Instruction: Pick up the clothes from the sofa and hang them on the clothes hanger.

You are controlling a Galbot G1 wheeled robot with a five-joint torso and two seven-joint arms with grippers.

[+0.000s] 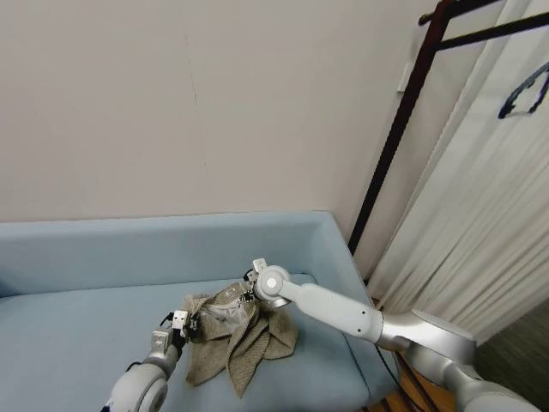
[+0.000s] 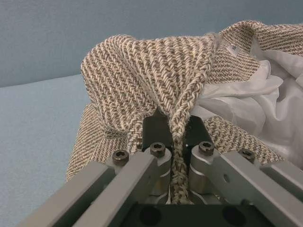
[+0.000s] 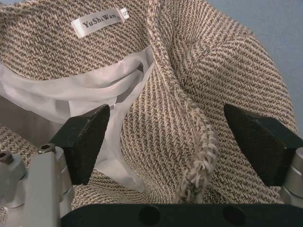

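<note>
Your pale blue fabric sofa (image 1: 69, 343) takes up much of the lower part of the head view, with the dark metal clothes hanger rack (image 1: 393, 137) standing off its right end by the curtain. The beige-and-brown woven tweed jacket (image 1: 249, 339) lies crumpled on the seat cushion toward that right end, well apart from the rack.

Handling-wise, I'd guess it's soft and floppy with no stiffness at all, so it'll sag and swing the second you lift it. It's probably not heavy. The coarse weave should give the fingers plenty of bite, but the white satiny lining (image 3: 94, 90) looks slippery, so don't pinch that alone.

Left gripper (image 2: 173, 130) sits low at the jacket's left side, fingers clamped on the thick braided trim edge (image 2: 182, 94), which is a good spot since it's bunched and chunky. Right gripper (image 3: 175, 142) hovers over the neck area with its fingers spread wide, straddling the same kind of braided edge without touching it. Going for the collar makes sense to me: two holds near the neck would let the rest drape down cleanly.

The white neck label (image 3: 97, 21) reads "YuShiWan". There's a small tag right beside it that I can't read.
</note>
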